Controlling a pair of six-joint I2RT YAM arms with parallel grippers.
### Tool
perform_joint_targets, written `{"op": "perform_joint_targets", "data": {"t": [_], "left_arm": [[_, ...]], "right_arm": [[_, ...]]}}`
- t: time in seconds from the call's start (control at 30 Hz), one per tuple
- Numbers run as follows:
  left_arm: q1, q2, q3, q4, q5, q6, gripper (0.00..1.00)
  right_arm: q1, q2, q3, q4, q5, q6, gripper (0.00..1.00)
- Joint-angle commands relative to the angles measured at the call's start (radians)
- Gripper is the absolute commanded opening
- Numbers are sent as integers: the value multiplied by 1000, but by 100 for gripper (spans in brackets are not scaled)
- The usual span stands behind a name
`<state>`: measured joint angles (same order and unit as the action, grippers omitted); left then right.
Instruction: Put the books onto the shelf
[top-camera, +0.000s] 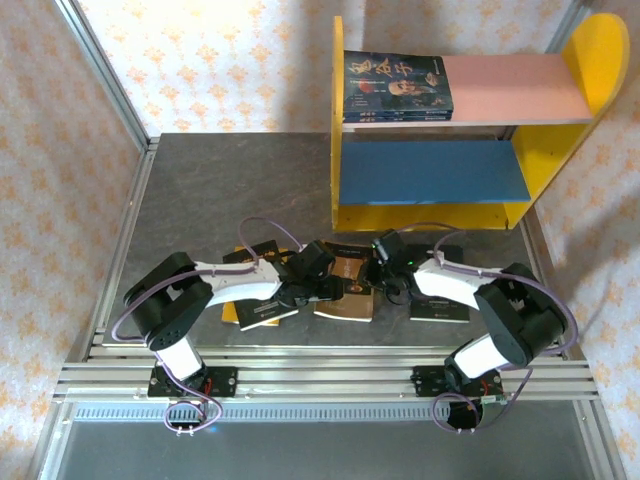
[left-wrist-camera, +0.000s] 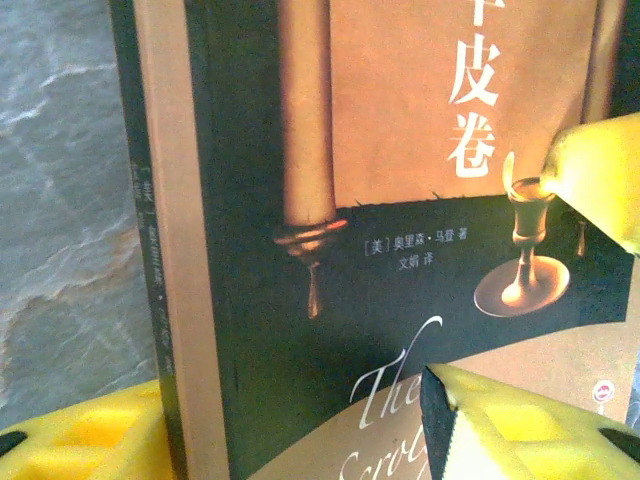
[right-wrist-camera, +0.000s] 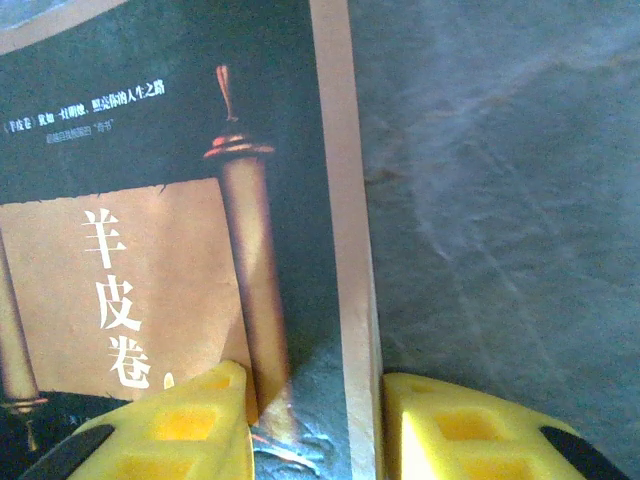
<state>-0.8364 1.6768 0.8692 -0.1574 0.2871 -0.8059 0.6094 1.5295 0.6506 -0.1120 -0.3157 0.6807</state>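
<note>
Brown book (top-camera: 350, 303) lies lengthwise toward shelf (top-camera: 430, 172), left claw (left-wrist-camera: 300, 440) and right claw (right-wrist-camera: 315, 430) spread astride its edges.

The brown book (left-wrist-camera: 260, 250) runs off beyond the left claw (left-wrist-camera: 290, 425), its English title lost behind one fingertip (left-wrist-camera: 500, 430). Behind that claw, the arm crosses a dark book that covers most of a yellow book (top-camera: 250, 316). Behind the right claw (right-wrist-camera: 315, 425), another arm half hides a dark book (top-camera: 440, 312), its lettering too small to read.
</note>
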Motion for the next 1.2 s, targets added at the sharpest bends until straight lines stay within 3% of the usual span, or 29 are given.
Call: {"op": "perform_joint_targets", "data": {"t": [0.0,0.33,0.53,0.87,1.17], "left_arm": [[-9,-64,-9,92,39,-3,56],[-9,-112,8,10,-13,31,54],[-10,-115,12,-7,-31,38,49],[-9,-130,14,-39,-77,55,35],[-9,-142,15,-46,-100,57,15]], "right_arm": [[136,266,-42,310,-217,35,20],[139,262,-18,268,-198,20,26],[139,246,-25,245,-177,18,35],[139,207,-23,189,-132,-1,61],[137,114,-35,125,-24,-4,70]]}}
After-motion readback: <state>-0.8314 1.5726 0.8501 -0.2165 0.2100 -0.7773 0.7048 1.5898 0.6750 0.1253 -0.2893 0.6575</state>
